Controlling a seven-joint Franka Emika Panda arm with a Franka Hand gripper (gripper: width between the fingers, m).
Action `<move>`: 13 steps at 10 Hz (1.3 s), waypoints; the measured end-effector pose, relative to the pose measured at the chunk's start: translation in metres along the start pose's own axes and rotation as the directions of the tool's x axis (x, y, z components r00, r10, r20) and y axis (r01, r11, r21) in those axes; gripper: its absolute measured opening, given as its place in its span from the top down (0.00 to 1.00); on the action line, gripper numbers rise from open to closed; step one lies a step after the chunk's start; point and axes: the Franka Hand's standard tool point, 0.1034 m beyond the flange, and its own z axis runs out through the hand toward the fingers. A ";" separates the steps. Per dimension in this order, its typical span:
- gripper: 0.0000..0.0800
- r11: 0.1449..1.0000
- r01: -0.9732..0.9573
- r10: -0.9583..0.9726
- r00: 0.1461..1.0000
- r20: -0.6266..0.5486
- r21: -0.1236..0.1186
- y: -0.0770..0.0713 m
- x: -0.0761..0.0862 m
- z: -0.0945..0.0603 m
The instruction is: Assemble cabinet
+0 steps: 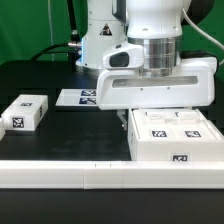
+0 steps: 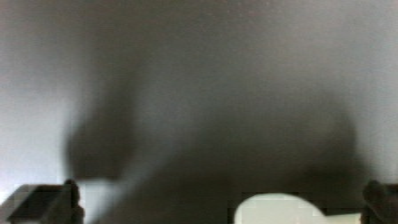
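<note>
1. Hanging low behind the cabinet (image 1: 172, 135), the gripper (image 2: 210, 203) looked let go. In the wrist view its two fingers (image 2: 43, 201) stood far apart, one at each edge, and squeezed nothing.
2. The step in hand seemed to be getting a hold on the cabinet, so that it could be turned or pushed into place for its next part. That was only a guess, as no part was in the gripper.
3. The next move would likely call for the fingers to go down on both sides of a wall of the box and then close. They would need to line up well, because a smooth plastic box could slip or tip.
4. The cabinet sat just in front of the gripper on the black table (image 1: 60, 135). It was very close, so the wrist view showed mostly grey blur.
5. The cabinet was the biggest white thing there. It was boxy, with black-and-white square tags on its top and one on its front side. The arm hid its back part.
6. A small white block (image 1: 25, 112) lay well apart from the gripper, on the exterior view's left. The marker board (image 1: 82, 97) lay flat between the two.
</note>
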 end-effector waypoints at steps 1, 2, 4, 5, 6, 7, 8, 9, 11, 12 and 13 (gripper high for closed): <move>0.00 1.000 -0.010 0.010 1.000 0.001 0.001 -0.008 -0.001 0.001; 0.00 1.000 -0.002 0.002 1.000 0.001 0.000 -0.010 -0.001 0.001; 0.00 1.000 0.016 -0.016 1.000 0.001 0.000 -0.009 -0.001 0.002; 0.00 1.000 0.027 -0.027 1.000 0.000 -0.001 -0.008 0.000 0.002; 0.00 0.999 0.037 -0.037 0.999 0.001 -0.001 -0.007 -0.001 0.002; 0.13 0.999 0.040 -0.040 0.999 0.001 -0.002 -0.007 -0.001 0.002; 0.30 0.999 0.043 -0.043 0.999 0.001 -0.001 -0.008 -0.001 0.002; 0.53 0.999 0.045 -0.045 0.999 0.001 -0.001 -0.009 -0.001 0.002; 0.92 0.999 0.050 -0.050 0.999 0.003 -0.001 -0.011 -0.003 0.003; 0.98 0.999 0.053 -0.053 0.999 0.003 -0.001 -0.011 -0.003 0.003; 0.99 0.998 0.055 -0.055 0.998 0.003 -0.001 -0.011 -0.003 0.003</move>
